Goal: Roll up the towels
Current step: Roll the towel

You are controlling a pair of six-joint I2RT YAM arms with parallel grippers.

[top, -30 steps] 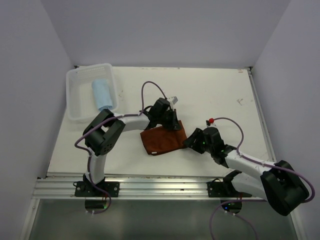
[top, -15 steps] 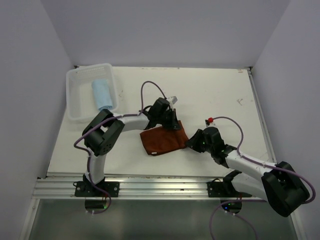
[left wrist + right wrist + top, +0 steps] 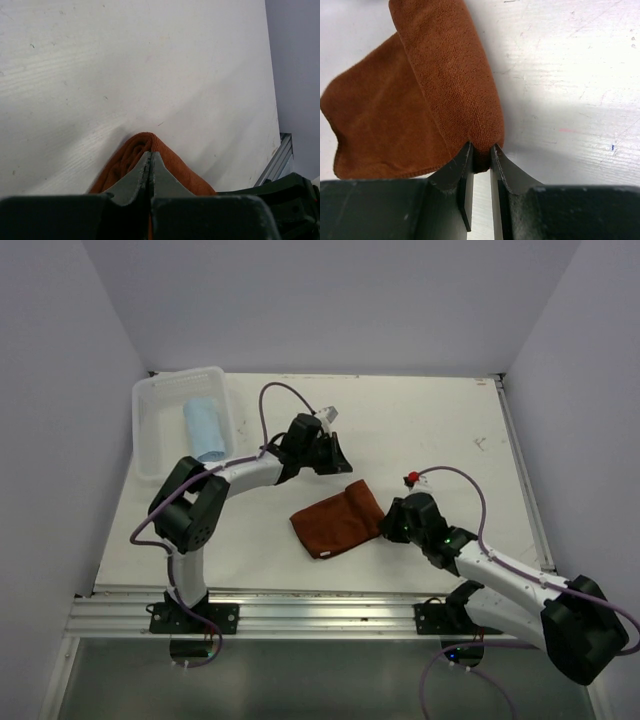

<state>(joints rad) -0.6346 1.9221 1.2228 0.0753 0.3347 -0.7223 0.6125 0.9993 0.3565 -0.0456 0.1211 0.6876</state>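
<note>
A rust-brown towel (image 3: pixel 335 520) lies partly folded on the white table, just near of centre. My right gripper (image 3: pixel 385 524) is at its right end, shut on a folded corner; in the right wrist view the fingers (image 3: pixel 481 150) pinch that corner of the towel (image 3: pixel 435 90). My left gripper (image 3: pixel 330 453) is a little behind and left of the towel, apart from it. In the left wrist view its jaws (image 3: pixel 151 155) are pressed together, and the towel (image 3: pixel 122 167) shows beyond them.
A clear plastic bin (image 3: pixel 150 440) at the back left holds a rolled light-blue towel (image 3: pixel 205 428). Grey walls close in the left, back and right. A metal rail (image 3: pixel 300 615) runs along the near edge.
My left gripper has left the towel's far edge and moved back and left. The towel has shifted toward the near right, with my right gripper still on its corner.
</note>
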